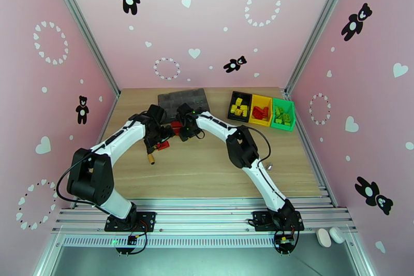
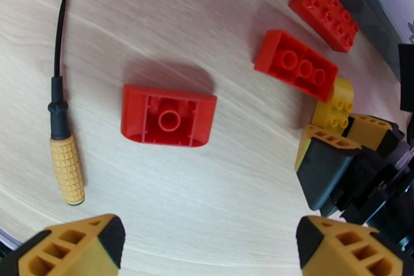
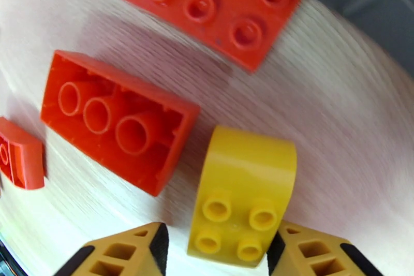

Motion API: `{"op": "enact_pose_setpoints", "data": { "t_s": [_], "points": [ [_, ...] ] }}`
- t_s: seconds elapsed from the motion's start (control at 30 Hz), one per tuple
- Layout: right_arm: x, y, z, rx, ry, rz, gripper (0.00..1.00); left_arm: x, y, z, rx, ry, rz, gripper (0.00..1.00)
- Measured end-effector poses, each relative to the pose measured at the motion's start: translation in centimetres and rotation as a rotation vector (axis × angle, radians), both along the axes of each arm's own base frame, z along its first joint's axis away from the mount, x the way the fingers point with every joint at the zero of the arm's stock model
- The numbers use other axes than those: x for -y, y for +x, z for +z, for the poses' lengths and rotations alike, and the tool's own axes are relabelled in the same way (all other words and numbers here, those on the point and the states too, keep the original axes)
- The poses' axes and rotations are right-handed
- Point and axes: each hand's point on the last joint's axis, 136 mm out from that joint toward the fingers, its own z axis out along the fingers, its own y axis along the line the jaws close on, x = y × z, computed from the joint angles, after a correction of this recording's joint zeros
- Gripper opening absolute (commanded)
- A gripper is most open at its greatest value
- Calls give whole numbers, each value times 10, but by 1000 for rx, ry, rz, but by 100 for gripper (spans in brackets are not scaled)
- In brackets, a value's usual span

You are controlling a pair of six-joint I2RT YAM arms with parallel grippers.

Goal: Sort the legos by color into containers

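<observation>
Straddling yellow lego [image 3: 243, 199], right hand [image 3: 218, 245] narrow, one side gapped; left hand [image 2: 211, 231] wide.

The organizer box [image 1: 183, 100] is found at the back of the table [image 1: 217, 178], and everything is placed from it. To its right, a joined row of three bins [image 1: 261, 124] is set, with bricks [image 1: 239, 107] piled inside each. Just before the box's near edge, a studs-up long brick [image 2: 324, 14] is laid. Next out, an upturned long brick [image 2: 296, 64] is seen. Just beside that (on the right side), a small brick [image 2: 335, 105] is flanked by the fingers of the right gripper [image 3: 217, 245]. Farther before the box and leftward, an upturned curved brick [image 2: 168, 115] is spotted alone. Farthest from the box, the screwdriver [image 2: 64, 137] is laid flat.
</observation>
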Motion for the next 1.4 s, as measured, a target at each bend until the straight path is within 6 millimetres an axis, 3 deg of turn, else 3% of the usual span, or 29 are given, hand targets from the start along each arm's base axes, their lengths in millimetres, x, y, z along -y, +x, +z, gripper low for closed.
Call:
{"op": "enact_pose_setpoints", "data": {
  "t_s": [0.27, 0.47, 0.67, 0.8, 0.97, 1.17, 1.27, 1.4],
  "points": [
    [4, 6, -1, -4, -23, -104, 34, -7, -10, 4, 14, -16, 14, 99],
    [9, 6, 0, 1, -25, -142, 28, -6, -8, 4, 21, -25, 15, 98],
    [55, -8, 9, -43, -72, -209, 26, 11, 12, 5, 35, -74, -8, 98],
    [97, 6, 37, -39, -43, -310, 24, 51, 44, 5, 68, -160, -78, 99],
    [157, 45, 82, 29, 13, -458, 22, 139, 84, 11, 120, -312, -237, 98],
    [220, 71, 96, 50, 12, -593, 22, 238, 110, 25, 169, -454, -413, 98],
    [248, 83, 105, 55, 6, -651, 22, 268, 113, 29, 179, -499, -459, 98],
    [276, 116, 127, 118, 30, -721, 22, 283, 124, 35, 191, -523, -467, 97]
  ]
}}
